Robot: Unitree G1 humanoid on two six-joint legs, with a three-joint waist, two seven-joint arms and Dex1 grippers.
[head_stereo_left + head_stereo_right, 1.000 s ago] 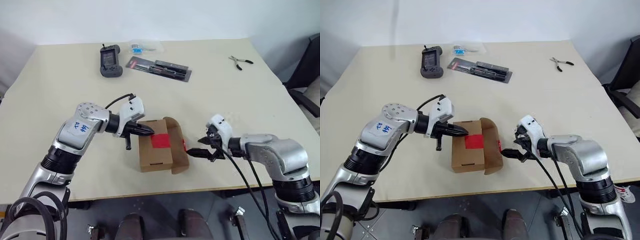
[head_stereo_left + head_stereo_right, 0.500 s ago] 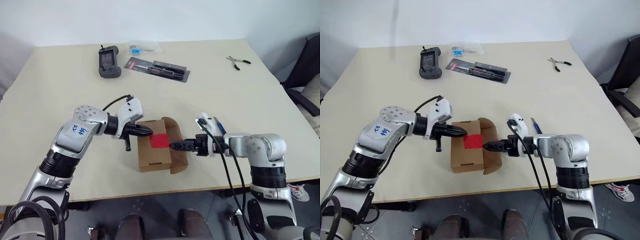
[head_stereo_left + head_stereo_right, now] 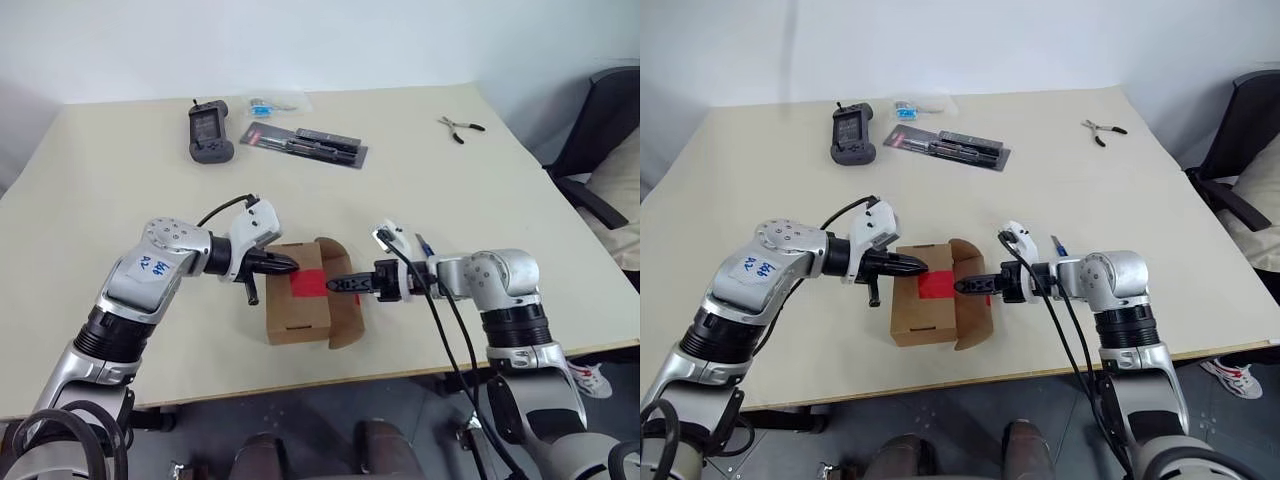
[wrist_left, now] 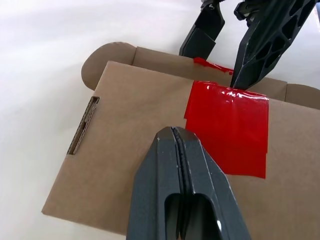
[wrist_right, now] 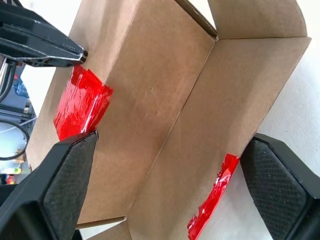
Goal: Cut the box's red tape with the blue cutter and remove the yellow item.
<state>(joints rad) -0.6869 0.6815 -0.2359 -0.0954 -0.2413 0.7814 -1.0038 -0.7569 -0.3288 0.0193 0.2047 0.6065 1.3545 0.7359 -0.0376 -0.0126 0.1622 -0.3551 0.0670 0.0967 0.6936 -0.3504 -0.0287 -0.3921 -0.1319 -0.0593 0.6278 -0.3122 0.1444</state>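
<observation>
beige tabletop carries the small brown cardboard box [image 3: 298,305], red tape patch [image 4: 227,127] cut, flap open. closed left gripper [image 3: 288,264] pins its top; right gripper [image 3: 338,285] spread wide at the opening. light, crushable cardboard: grip gently by the flap edge.

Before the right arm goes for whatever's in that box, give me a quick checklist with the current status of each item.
1. Red tape cut: ok, a torn strip hangs on the opened flap.
2. Box flap open: ok, it stands out toward the right arm.
3. Left tool steadying the box: ok, shut, its tip on the box top beside the tape.
4. Right tool ready to grasp: ok, fingers spread at the opened end.
5. Yellow item located: cannot tell.
6. Blue cutter set aside: ok, on the table behind the right arm.
</observation>
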